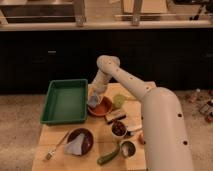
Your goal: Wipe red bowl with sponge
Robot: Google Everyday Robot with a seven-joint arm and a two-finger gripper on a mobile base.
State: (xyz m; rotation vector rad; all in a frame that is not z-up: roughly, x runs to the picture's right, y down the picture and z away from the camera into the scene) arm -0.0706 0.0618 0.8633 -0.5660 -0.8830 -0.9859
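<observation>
The red bowl is a shallow orange-red bowl on the wooden table, just right of the green tray. My gripper reaches down from the arm over the bowl's left rim. It is shut on the sponge, a small blue-grey pad pressed against the bowl's left inner edge. The gripper and sponge hide part of the bowl's left side.
A green tray lies left of the bowl. A dark bowl with pale cloth and a fork sit at the front left. A green fruit, a dark block, a small dark bowl, a cucumber and a cup crowd the right.
</observation>
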